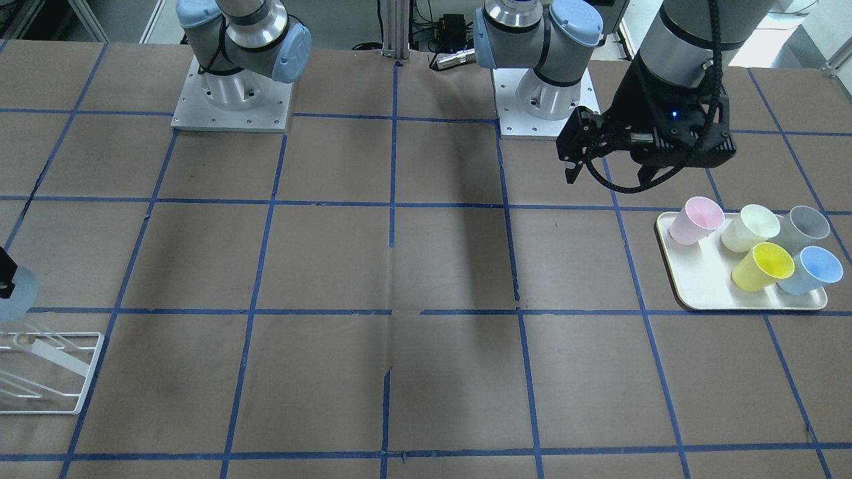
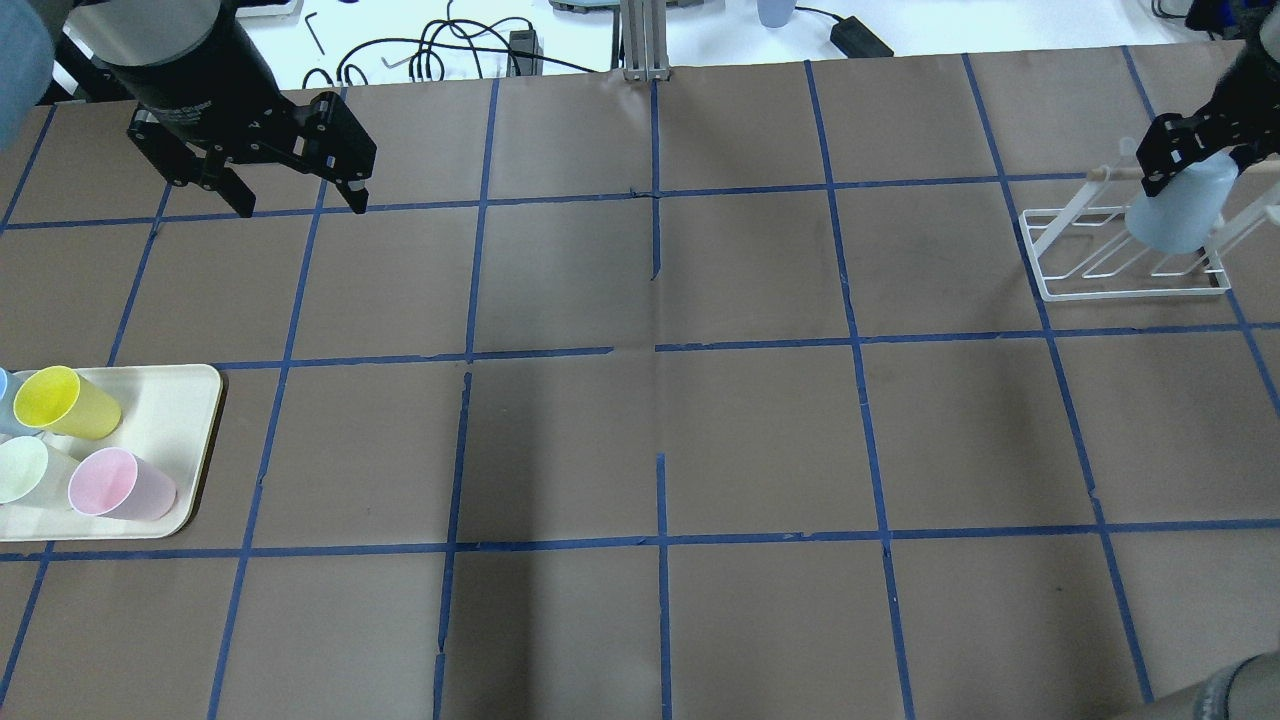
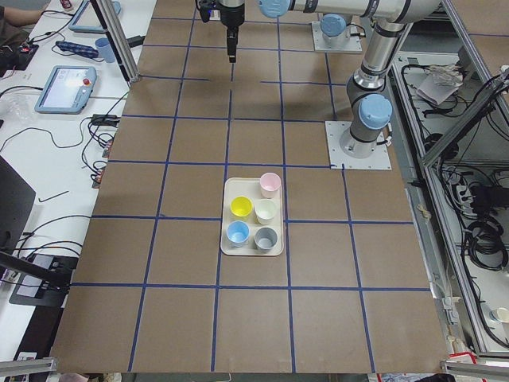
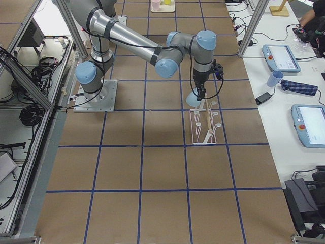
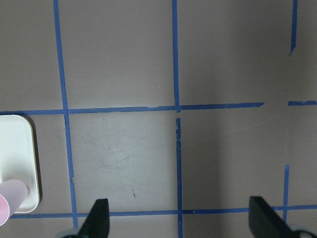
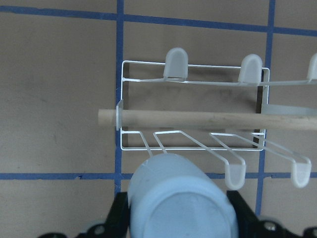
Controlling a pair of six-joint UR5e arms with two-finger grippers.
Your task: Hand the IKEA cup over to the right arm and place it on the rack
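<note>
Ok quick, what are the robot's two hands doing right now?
Left gripper: open, empty.
Right gripper: shut on the pale blue IKEA cup.

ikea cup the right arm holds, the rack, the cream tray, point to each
IKEA cup (image 2: 1185, 210): overhead exterior view, on its side wall.
rack (image 6: 198, 119): right wrist view, on its wooden bar.
cream tray (image 1: 699, 276): front-facing view, on its bare floor.
</note>
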